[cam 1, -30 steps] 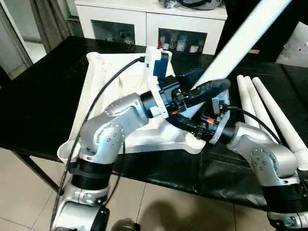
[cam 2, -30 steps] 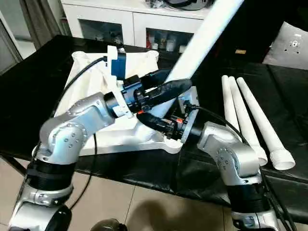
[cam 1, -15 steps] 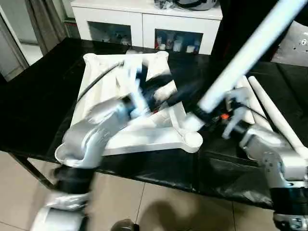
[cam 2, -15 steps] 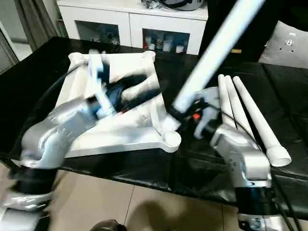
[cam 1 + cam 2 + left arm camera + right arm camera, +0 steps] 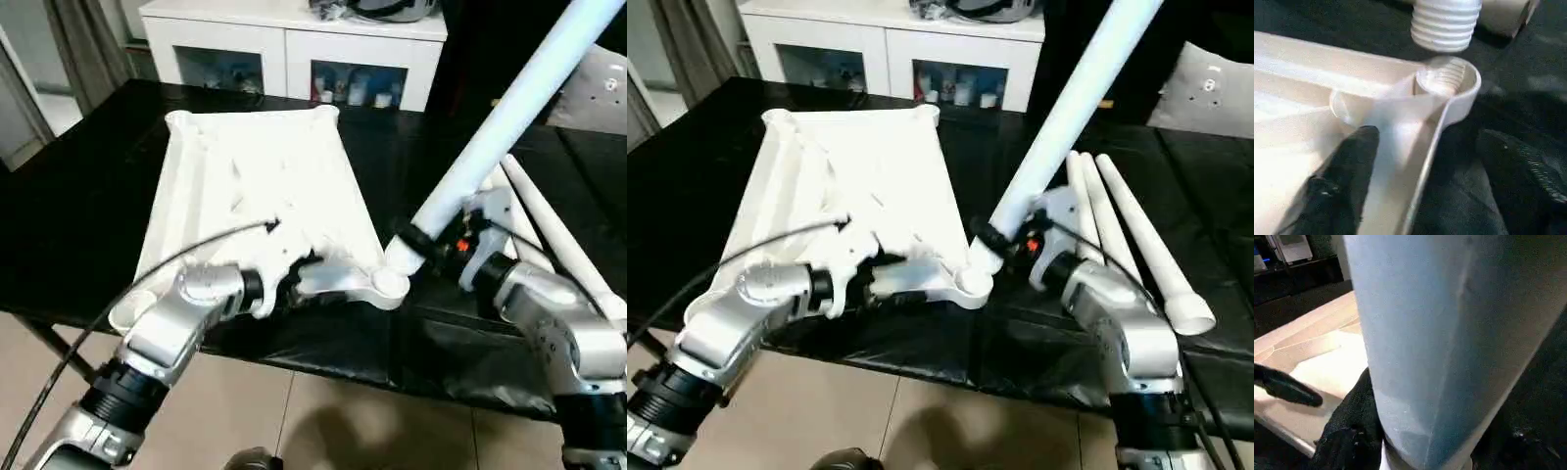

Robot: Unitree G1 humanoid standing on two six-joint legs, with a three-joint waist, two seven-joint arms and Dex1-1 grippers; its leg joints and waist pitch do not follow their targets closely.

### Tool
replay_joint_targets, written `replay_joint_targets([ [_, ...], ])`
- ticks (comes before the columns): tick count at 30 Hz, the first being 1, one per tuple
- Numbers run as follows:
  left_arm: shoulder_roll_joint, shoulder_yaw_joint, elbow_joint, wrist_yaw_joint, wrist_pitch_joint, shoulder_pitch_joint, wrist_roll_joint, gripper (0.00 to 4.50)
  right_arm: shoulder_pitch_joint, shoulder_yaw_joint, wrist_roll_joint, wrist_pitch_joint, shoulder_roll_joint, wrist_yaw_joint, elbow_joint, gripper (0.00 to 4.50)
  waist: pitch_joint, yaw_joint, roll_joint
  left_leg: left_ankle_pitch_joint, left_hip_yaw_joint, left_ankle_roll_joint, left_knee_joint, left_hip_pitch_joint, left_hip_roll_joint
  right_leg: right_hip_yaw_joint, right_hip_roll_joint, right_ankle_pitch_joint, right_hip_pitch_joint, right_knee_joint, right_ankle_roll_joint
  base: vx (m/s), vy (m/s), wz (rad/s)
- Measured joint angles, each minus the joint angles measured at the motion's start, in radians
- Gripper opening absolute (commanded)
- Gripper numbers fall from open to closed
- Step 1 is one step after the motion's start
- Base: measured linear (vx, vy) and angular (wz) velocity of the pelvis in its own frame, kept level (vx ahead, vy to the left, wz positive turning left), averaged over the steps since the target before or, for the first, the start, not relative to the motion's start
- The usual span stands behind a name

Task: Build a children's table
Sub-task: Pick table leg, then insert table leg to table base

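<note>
Left eye view: the white table top [image 5: 260,186] lies underside up on the black-covered desk [image 5: 78,206], its ribs facing the camera and a round socket at each corner. The right end effector [image 5: 423,242] is clamped on a long white leg [image 5: 509,108] near its thick lower end, where a black finger wraps the tube. That leg slants up and away toward the upper right of the frame, and its threaded end [image 5: 1445,24] hangs just above the near right corner socket [image 5: 1447,83] (the left wrist view shows a gap between the threads and the socket rim, so the leg is not seated).

The left end effector [image 5: 1449,181] is at the near edge of the table top, just beside that same socket. Its fingers stand apart, straddling the edge wall: 1 black finger [image 5: 1347,171] lies on the ribbed inner side, the other [image 5: 1520,171] is outside over the black cover. Whether the fingers actually press on the wall I cannot tell.

3 more white legs [image 5: 1127,235] lie side by side on the desk to the right of the table top, behind the right forearm. A white cabinet [image 5: 294,49] with glass doors stands beyond the far edge of the desk.
</note>
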Motion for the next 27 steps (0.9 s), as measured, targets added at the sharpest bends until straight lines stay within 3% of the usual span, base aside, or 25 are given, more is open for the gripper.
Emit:
replay_joint_targets([
  [11,-0.018,-0.018,0.087,-0.019,-0.1,-0.005,0.057,2.54,0.008,0.015,-0.003,0.002,-0.005,0.019,0.0,1.89,0.0,0.001,-0.002,0.0,0.001,0.0,0.0,0.0,0.0,0.0,0.0,0.0,0.0,0.0,0.0,0.0,0.0,0.0],
  [12,-0.018,-0.018,0.097,-0.023,-0.105,-0.008,0.06,2.29,0.008,0.016,-0.003,0.002,-0.005,0.019,0.0,1.89,0.0,0.001,-0.002,0.0,0.001,0.0,0.0,0.0,0.0,0.0,0.0,0.0,0.0,0.0,0.0,0.0,0.0,0.0],
  [27,-0.013,-0.024,0.195,-0.088,-0.166,-0.057,0.114,1.2,0.031,0.025,-0.002,0.02,-0.016,0.038,-0.039,1.89,0.0,0.001,-0.001,0.0,0.001,0.0,0.0,0.0,0.001,0.0,0.0,0.0,0.0,0.0,0.0,0.0,0.0,0.0],
])
